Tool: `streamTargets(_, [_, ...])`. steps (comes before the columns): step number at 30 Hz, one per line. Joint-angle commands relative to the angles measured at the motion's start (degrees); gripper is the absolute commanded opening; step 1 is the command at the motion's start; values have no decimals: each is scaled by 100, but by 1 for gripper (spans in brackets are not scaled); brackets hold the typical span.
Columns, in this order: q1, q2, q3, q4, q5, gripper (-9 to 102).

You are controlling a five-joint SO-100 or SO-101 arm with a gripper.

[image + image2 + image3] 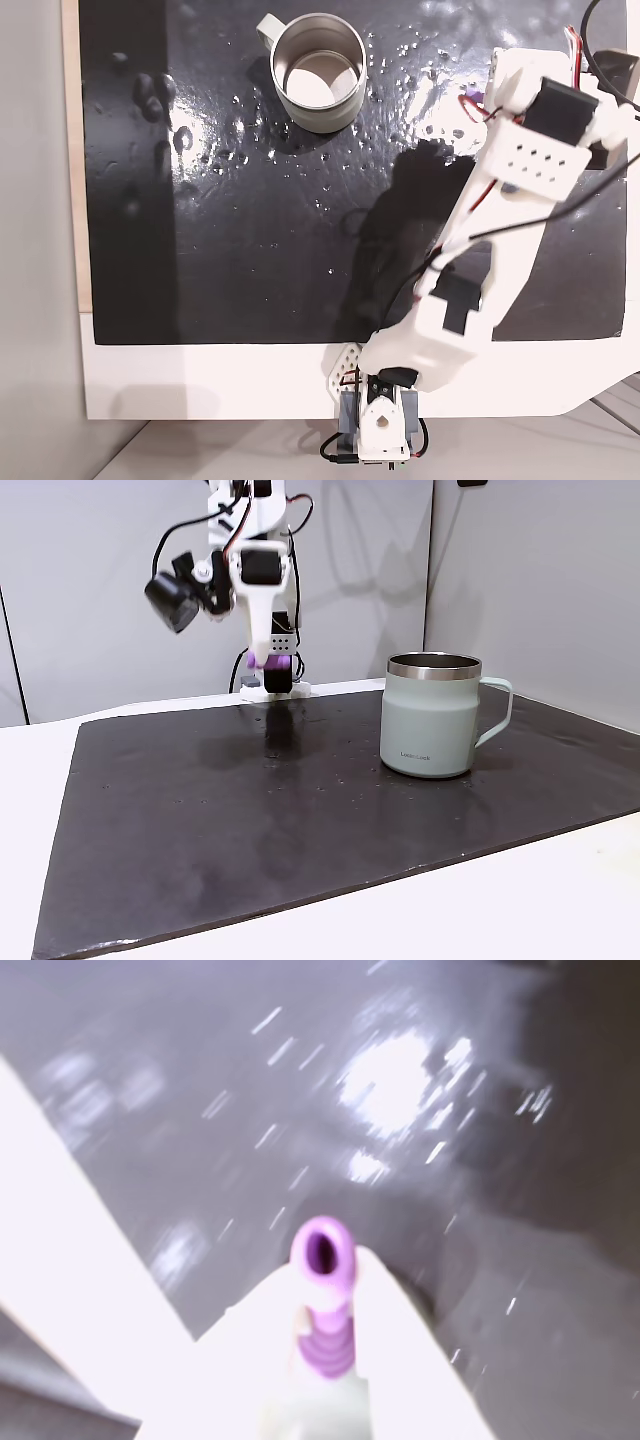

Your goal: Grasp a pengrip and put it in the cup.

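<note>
The hand (325, 1305) is closed on the purple pengrip (324, 1260) — raised above the dark mat (300, 820), left of the cup (432, 720) in this fixed view.

One line of small dark print sits low on the pale side wall of the cup (432, 725) in a fixed view, near its base and left of the handle. It looks like a brand name, possibly "Lock&Lock", but it is too small to be sure. No other text, number or sign is legible.
</note>
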Motion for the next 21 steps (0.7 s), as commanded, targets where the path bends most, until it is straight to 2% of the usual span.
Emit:
streamTargets(1, [-202,1441,185,53,88,0])
streamTargets(9, [-642,2566,800,53,141,0])
streamTargets(21, [-1811,1556,-185,44,747,0])
